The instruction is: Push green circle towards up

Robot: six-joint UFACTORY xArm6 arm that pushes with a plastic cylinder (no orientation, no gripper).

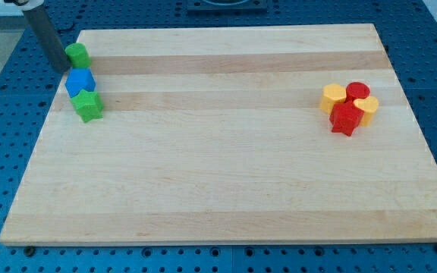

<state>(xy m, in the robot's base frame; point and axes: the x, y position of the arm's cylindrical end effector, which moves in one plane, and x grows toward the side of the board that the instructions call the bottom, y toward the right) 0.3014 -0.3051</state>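
A green circle (77, 54) lies near the wooden board's top-left corner. My tip (62, 68) sits at the board's left edge, just left of and slightly below the green circle, close to touching it. A blue block (80, 81) lies right below the green circle. A green star (89, 105) lies just below the blue block, touching it.
At the view's right a tight cluster holds a yellow block (333, 97), a red circle (357, 91), a yellow heart (367, 105) and a red star (346, 117). The wooden board (226, 167) rests on a blue perforated table.
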